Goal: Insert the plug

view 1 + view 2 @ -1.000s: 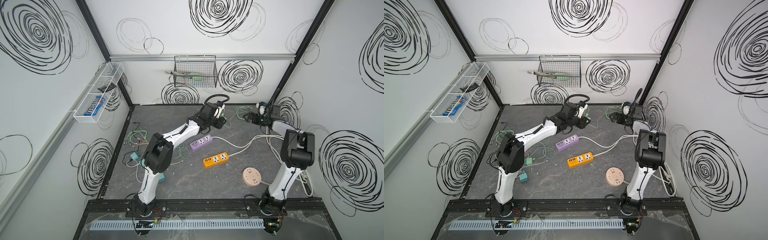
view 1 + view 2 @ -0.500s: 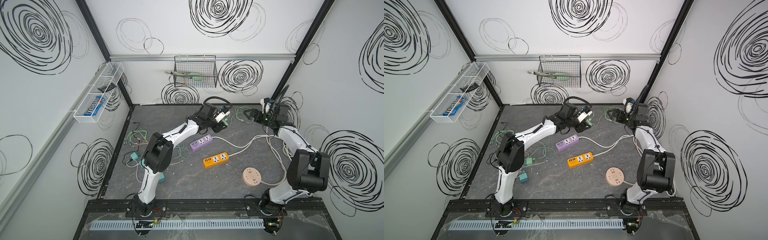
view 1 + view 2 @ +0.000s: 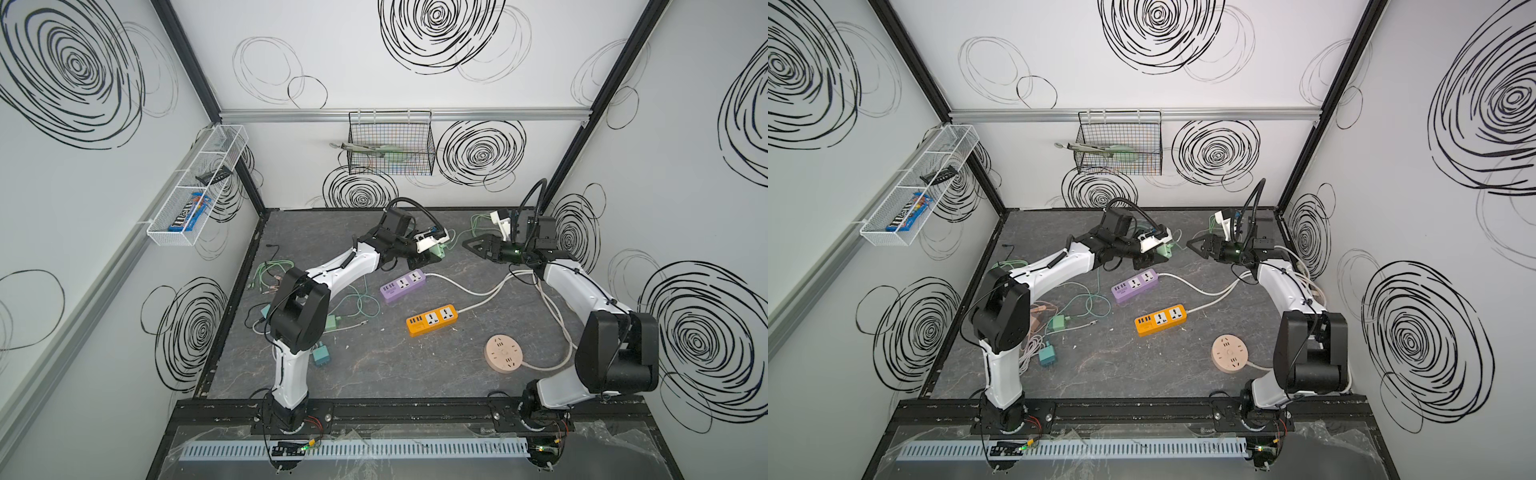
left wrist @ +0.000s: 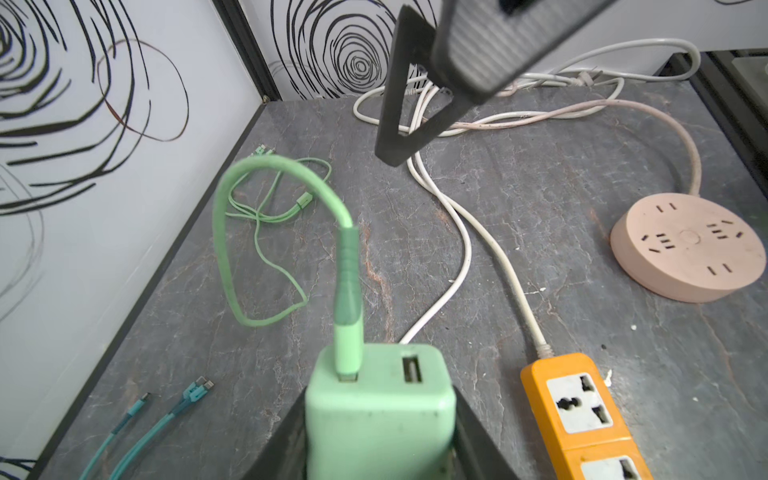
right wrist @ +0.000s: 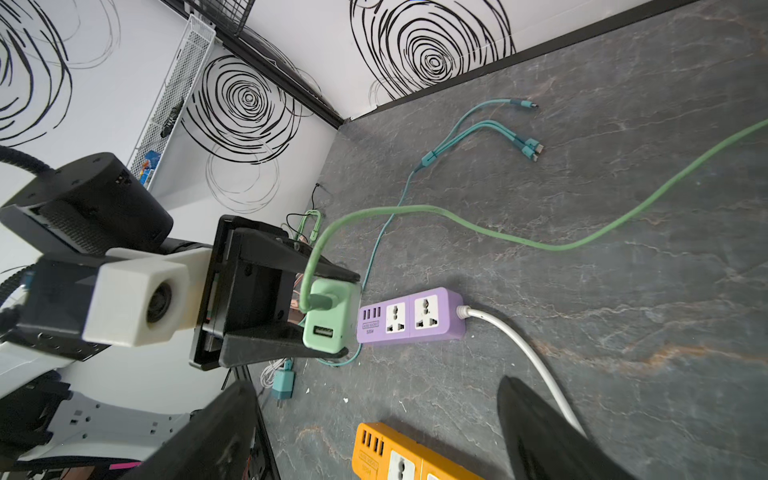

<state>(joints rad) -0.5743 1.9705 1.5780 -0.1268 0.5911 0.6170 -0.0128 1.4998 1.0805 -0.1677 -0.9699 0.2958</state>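
The plug (image 4: 378,411) is a light green charger block with a green cable (image 4: 349,282) in one of its two USB ports. My left gripper (image 3: 432,254) is shut on it and holds it above the mat, behind the purple power strip (image 3: 403,285). The plug (image 5: 330,316) sits between the black fingers, close to the strip's end. My right gripper (image 3: 467,244) is open and empty, and its tips point at the plug from the right with a short gap between. An orange power strip (image 3: 432,320) and a round pink socket (image 3: 503,353) lie nearer the front.
Loose green and teal cables (image 3: 274,274), a green adapter (image 3: 332,322) and a teal adapter (image 3: 322,356) lie by the left arm. White cords (image 3: 552,307) run along the right side. A wire basket (image 3: 390,145) hangs on the back wall.
The right arm has swung from the back right corner toward the middle, and its open gripper now faces the plug. The left gripper has shifted slightly toward the front, still holding the plug.
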